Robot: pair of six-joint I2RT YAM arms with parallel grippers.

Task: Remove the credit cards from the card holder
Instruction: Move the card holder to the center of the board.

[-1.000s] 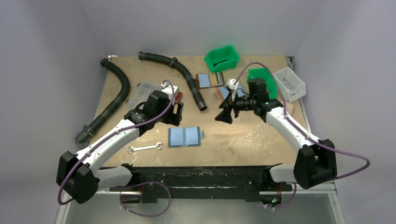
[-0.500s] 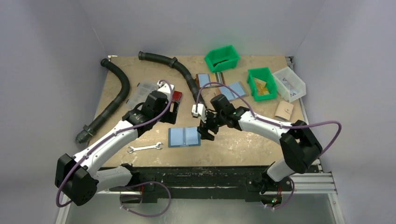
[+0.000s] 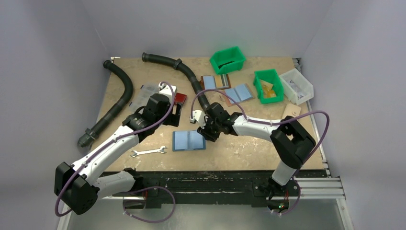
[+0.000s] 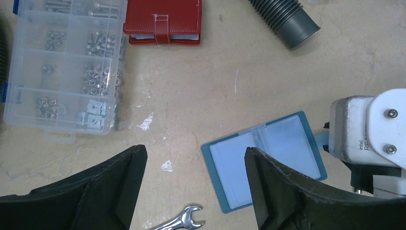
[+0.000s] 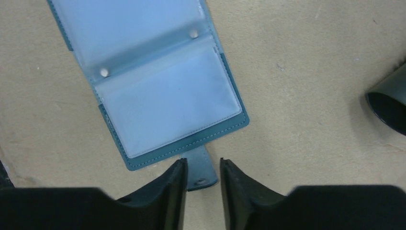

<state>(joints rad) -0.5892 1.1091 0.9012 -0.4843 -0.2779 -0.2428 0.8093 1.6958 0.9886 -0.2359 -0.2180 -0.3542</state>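
**Right arm nearest, at the tab end**

Top view: the card holder [image 3: 189, 140] lies open and flat on the table [image 3: 249, 148], near-middle, long axis left-right. The right gripper [image 3: 209, 134] is at its right end. The left gripper [image 3: 176, 112] is behind it, apart.

Left wrist: jaws spread wide, empty; the holder lies ahead and to the right.

Right wrist: the snap tab [image 5: 201, 173] sits between narrowed jaws. Whether they pinch it, cannot tell. The pockets lie straight ahead.

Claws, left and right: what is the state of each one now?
Left claw: open, holding nothing.
Right claw: jaws narrow around the snap tab of the card holder; whether it grips cannot be told.
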